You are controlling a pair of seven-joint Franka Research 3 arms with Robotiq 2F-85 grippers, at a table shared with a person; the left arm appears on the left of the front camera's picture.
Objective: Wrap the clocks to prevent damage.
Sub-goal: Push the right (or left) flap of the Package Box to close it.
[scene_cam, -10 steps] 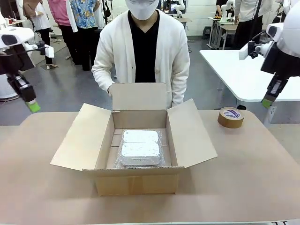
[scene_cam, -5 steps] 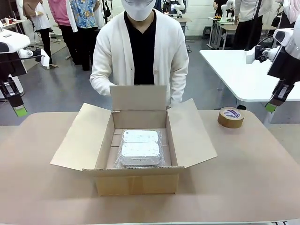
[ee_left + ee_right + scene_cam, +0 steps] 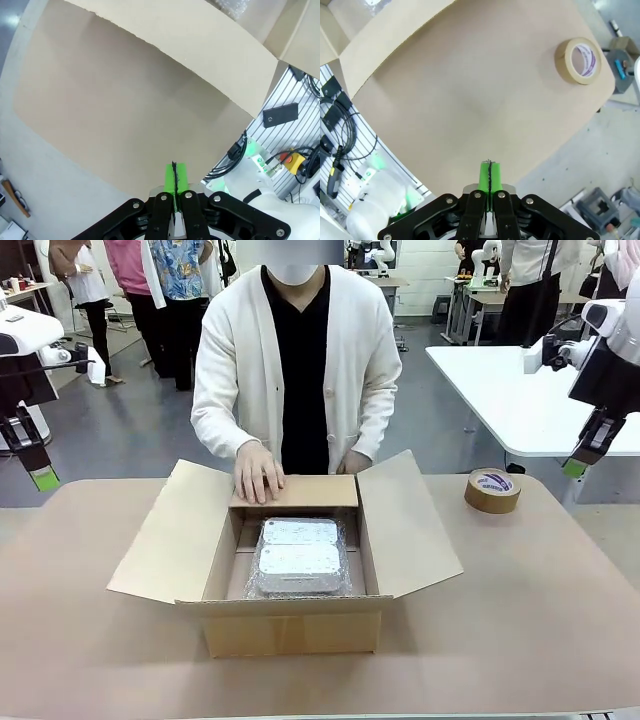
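Left fingers (image 3: pixel 44 479) are hanging pressed together, green pads flat against each other, out past the tabletop's (image 3: pixel 520 630) far left corner and gripping nothing. Right fingers (image 3: pixel 572 468) are doing the same off the far right corner, squeezed tight and empty, with the tape roll (image 3: pixel 492 490) sitting on the tabletop just inboard of them.

Between the 2 arms the cardboard box (image 3: pixel 290 632) is standing open in the middle. The clocks (image 3: pixel 298 558) are lying on its floor as 1 bubble-wrapped bundle, 2 white slabs showing through the film. Its long axis is running from the robot's side toward the person. So the bundle is sitting inward of and below both sets of fingers, well apart from each, and neither arm is looking clearly nearer.

The person's hand (image 3: pixel 258 472) is far closer: it is pressing the far flap (image 3: pixel 315 490) down over the box's back end, just beside the bundle. The left flap (image 3: pixel 170 535) is splaying toward the left arm and the right flap (image 3: pixel 410 525) toward the right arm. I'm reading each side flap as falling to the arm on its own side, and the tape as the right arm's reach.
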